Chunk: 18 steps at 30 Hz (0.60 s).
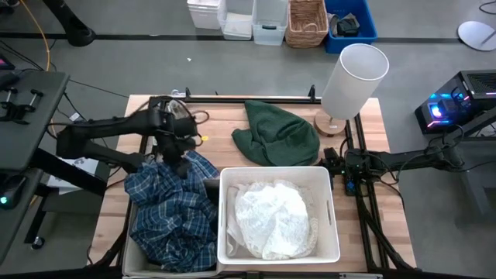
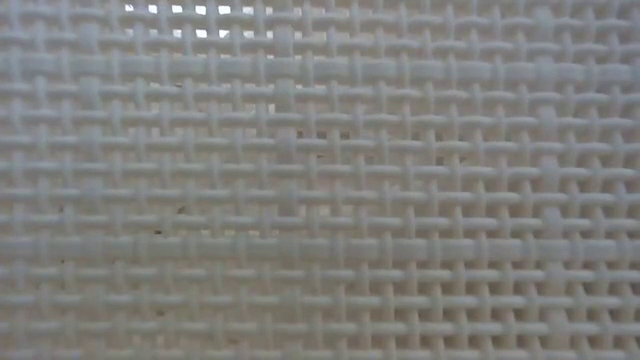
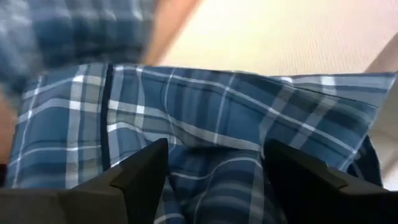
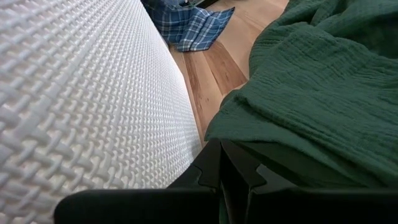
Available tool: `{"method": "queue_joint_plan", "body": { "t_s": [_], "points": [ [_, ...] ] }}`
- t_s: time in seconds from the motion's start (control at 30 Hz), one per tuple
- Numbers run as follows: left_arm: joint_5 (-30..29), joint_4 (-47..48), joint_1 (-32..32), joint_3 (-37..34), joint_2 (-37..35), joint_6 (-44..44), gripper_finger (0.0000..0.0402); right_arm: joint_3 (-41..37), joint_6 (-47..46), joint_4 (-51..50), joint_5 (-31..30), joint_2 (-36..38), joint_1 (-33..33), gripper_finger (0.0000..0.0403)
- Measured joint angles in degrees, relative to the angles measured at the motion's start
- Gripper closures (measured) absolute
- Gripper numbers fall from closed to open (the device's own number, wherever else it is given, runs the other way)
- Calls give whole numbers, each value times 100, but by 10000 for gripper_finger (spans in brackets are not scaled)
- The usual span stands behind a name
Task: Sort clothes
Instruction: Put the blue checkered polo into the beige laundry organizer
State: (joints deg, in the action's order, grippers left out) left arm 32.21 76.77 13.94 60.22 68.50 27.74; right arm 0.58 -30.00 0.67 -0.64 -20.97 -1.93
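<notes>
The left gripper (image 3: 214, 180) is hovering with jaws wide over the plaid shirt (image 1: 174, 213) draped across the left bin, while the right gripper (image 4: 233, 171), jaws closed, is waiting beside the green garment (image 1: 275, 133).

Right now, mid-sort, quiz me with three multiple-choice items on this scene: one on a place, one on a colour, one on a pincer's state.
1. Where does the dark green garment lie?
A. in the white bin
B. on the bare table behind the white bin
C. in the beige bin

2. What colour are the clothes in the white bin?
A. white
B. green
C. plaid

3. How are the left pincer's fingers?
A. shut on plaid
C. out of view
B. open over the plaid shirt

Key: 1 B, the dark green garment rests on wood beyond the white bin. 2 A, white clothes fill it. 3 B, the left pincer shows a gap between its fingers above the plaid shirt.
</notes>
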Motion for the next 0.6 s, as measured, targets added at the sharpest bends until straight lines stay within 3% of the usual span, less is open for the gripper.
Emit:
{"method": "queue_joint_plan", "body": {
  "t_s": [0.1,0.2,0.4,0.6],
  "points": [
    [355,-22,-59,-26,176,-279,148,0,0,0,0,0,0,402],
    [310,-32,-179,-26,200,-238,182,0,0,1,0,1,0,402],
    [134,-19,-384,243,-19,110,375,0,0,0,0,0,2,402],
    [-198,-2,-531,1342,-282,454,399,0,0,2,0,1,1,402]
  ]
}}
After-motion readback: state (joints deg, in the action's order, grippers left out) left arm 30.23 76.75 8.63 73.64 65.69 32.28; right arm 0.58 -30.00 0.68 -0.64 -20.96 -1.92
